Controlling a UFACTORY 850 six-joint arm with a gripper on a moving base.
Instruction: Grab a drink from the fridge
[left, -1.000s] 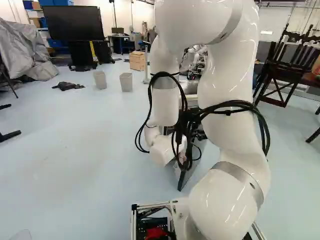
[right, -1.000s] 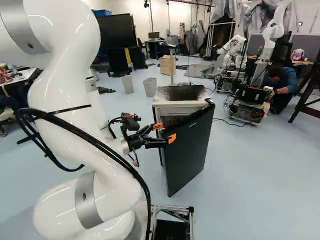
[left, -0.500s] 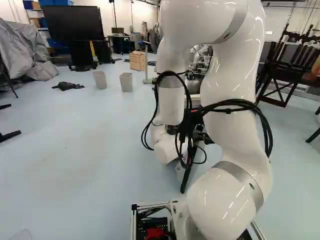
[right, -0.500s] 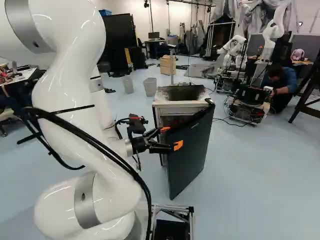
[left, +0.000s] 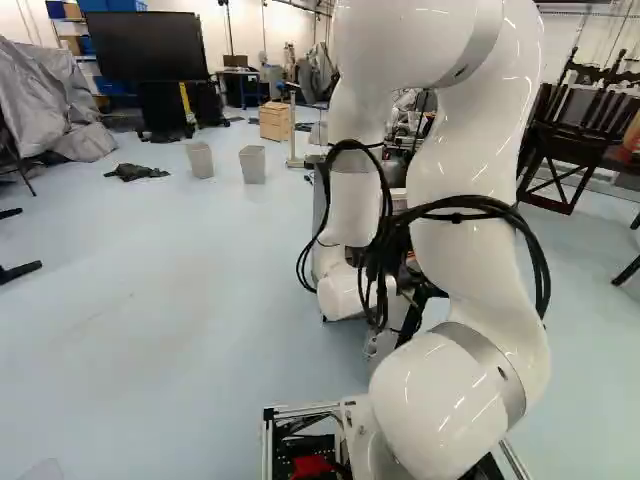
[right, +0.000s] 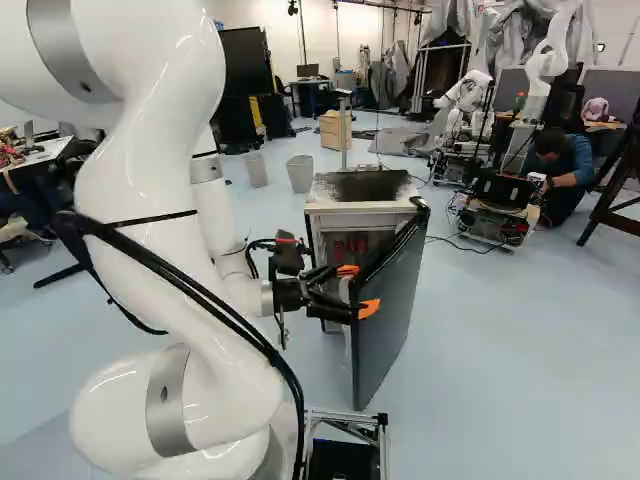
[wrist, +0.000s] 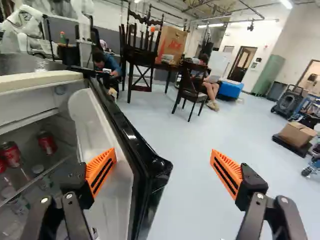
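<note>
The gripper (wrist: 163, 153) is spread wide, with the ajar fridge door (wrist: 131, 135) between its fingers, one orange pad (wrist: 102, 167) on the liner side. Taking twelve o'clock as straight ahead of the gripper, upright red drink cans (wrist: 47, 143) sit near ten, inside the mini fridge (right: 365, 207). Reaching them probably calls for swinging the door toward two first.
</note>
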